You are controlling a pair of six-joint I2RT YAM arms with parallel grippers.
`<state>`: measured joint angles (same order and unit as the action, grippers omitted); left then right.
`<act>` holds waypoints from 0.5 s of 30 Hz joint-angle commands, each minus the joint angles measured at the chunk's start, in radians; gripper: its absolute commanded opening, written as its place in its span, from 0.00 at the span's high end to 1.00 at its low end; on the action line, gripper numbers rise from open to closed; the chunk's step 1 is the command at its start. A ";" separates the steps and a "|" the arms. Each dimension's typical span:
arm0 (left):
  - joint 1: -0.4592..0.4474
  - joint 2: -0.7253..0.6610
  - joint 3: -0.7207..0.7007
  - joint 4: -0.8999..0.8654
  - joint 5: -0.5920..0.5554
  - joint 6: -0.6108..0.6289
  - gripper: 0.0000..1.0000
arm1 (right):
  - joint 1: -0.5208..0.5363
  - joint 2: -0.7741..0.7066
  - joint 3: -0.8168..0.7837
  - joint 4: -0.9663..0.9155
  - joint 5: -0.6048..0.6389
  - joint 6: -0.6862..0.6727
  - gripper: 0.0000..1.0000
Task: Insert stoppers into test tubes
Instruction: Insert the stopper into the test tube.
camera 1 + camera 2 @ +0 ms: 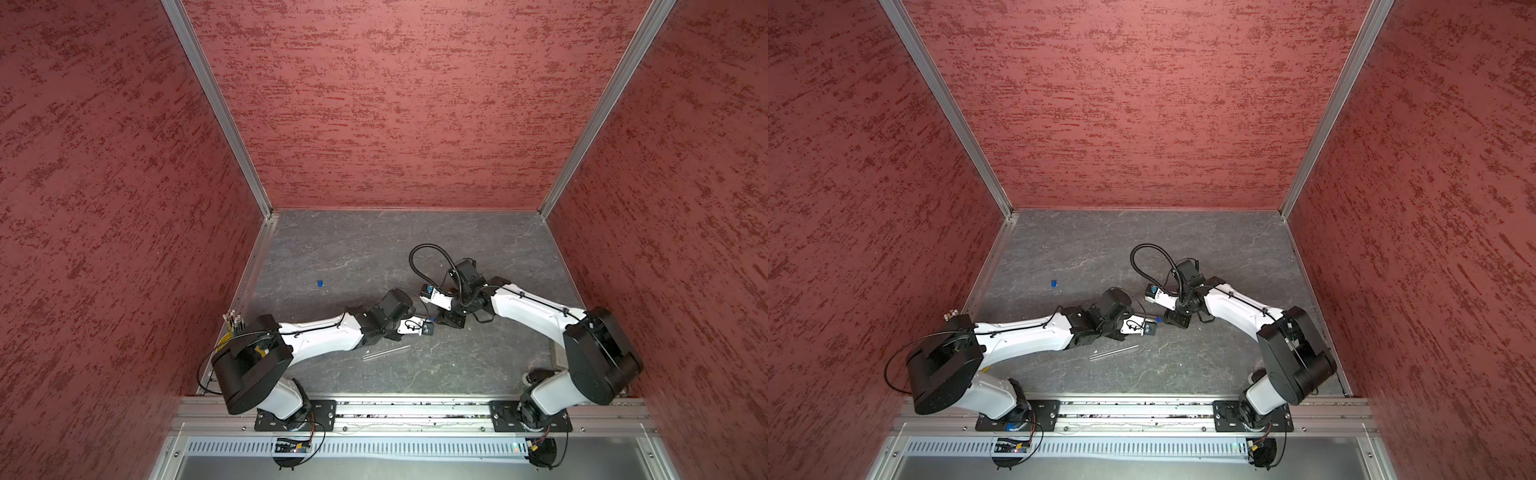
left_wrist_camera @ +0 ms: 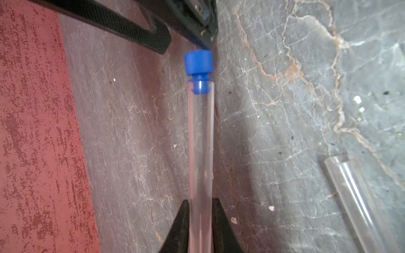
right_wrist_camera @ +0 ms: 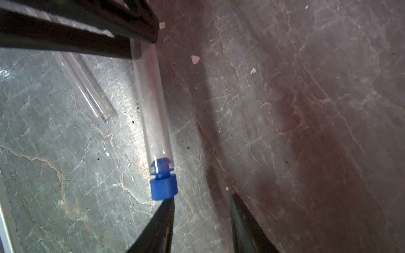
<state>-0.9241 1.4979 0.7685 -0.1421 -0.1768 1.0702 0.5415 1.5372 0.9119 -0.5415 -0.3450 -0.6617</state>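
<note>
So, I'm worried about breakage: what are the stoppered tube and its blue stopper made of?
Tube: clear, glossy glass or hard plastic, can't tell which; the tabletop shows through it, with pale streaks along it. Stopper: opaque matte blue, likely moulded plastic or rubber; its cap shows no glare.

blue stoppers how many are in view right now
2. One bright blue plug-shaped stopper sits partly pushed into the thin clear tube held in the left hand; the second blue stopper lies loose on the grey stone-look tabletop, away from that tube. None appears hidden.
</note>
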 commanded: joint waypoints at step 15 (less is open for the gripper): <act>-0.012 0.008 0.022 0.016 0.027 -0.027 0.80 | -0.003 0.011 0.037 0.032 -0.040 0.013 0.55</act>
<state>-0.9291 1.4998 0.7689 -0.1417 -0.1734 1.0618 0.5415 1.5375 0.9119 -0.5354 -0.3553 -0.6586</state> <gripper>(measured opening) 0.198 0.452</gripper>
